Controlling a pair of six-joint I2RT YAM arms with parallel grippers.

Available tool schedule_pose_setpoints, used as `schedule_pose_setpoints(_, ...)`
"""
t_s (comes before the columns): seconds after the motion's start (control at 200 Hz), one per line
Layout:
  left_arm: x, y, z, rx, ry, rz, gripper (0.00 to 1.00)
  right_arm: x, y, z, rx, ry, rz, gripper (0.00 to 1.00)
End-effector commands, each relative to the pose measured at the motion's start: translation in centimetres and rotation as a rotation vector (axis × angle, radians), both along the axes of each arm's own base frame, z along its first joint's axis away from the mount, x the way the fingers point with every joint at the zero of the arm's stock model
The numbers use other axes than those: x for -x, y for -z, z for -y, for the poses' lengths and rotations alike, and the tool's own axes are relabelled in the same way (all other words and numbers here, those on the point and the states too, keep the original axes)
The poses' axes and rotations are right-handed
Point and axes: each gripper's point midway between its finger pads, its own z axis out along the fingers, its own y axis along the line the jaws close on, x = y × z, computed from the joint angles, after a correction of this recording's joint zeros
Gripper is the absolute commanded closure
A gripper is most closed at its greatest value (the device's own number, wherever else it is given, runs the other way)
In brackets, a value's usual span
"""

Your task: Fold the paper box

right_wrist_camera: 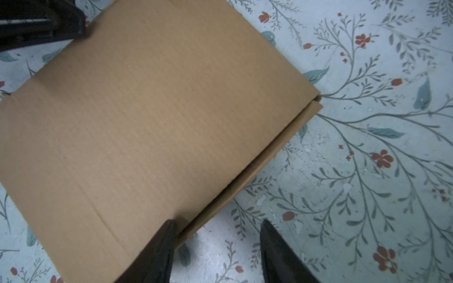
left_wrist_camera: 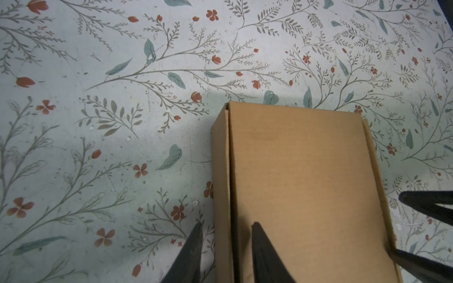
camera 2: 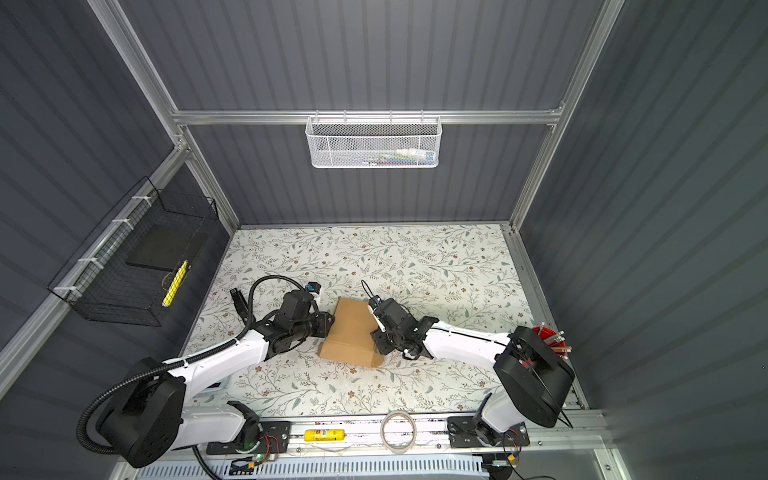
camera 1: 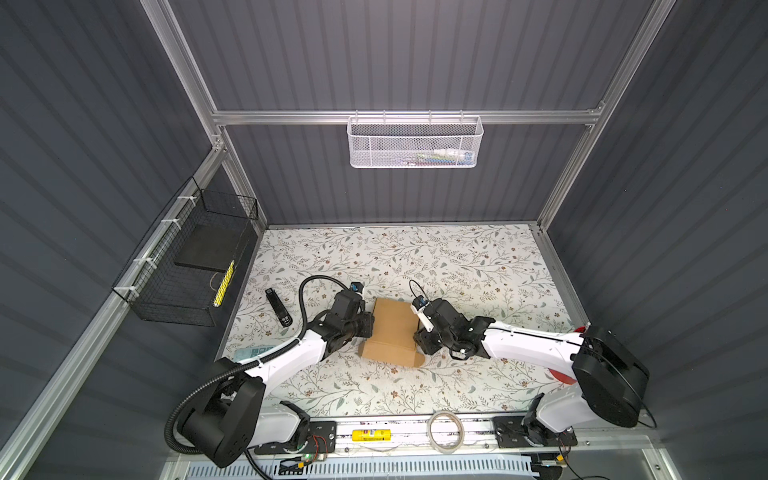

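Paper box (camera 1: 392,332) sits mid-table on floral table cover (camera 1: 457,270), lid down, nearly closed. A rounded tab (camera 1: 417,360) pokes out at the near R corner.

Step in hand (my read): seat the lid flush inside the side walls and square it up.

How to do well:
- Press both sides evenly and low, so the box doesn't skate on the cover.
- Keep L finger on the lid close to the seam; too far in would bow the panel.
- Mind the tab, prob. needs tucking next.

Jaws:
- L gripper (left_wrist_camera: 228,224): part-open, straddles the L wall w/ one finger outside and one over the lid. Small gaps show both sides, so not clamped.
- R gripper (right_wrist_camera: 218,220): wider apart, grasps nothing. One finger is at the lid's R edge, looks touching; the other is over bare table.
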Motion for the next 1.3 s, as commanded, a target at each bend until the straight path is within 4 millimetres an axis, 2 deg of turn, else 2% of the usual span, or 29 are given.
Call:
schedule_pose_setpoints(0.0,0.1,-0.3,-0.1,-0.009,0.016,-0.006,0.65,0.2,0.3,0.9,0.040,0.002,-0.020,0.44)
schedule_pose_setpoints(0.245,0.5,0.5,-0.9,-0.038,0.004,-0.024,0.69,0.2,0.4,0.9,0.039,0.002,-0.024,0.44)
schedule_pose_setpoints(0.49,0.6,1.5,-0.9,-0.048,0.004,-0.051,0.73,0.0,0.2,0.8,0.034,0.004,-0.022,0.44)
schedule_pose_setpoints(0.85,0.6,0.2,-1.3,-0.072,0.012,-0.034,0.78,-0.2,0.4,0.7,0.032,0.009,-0.031,0.44)
schedule_pose_setpoints(1.296,0.9,0.3,-0.8,-0.060,0.044,-0.067,0.80,-0.3,0.1,0.6,0.028,0.007,-0.026,0.44)
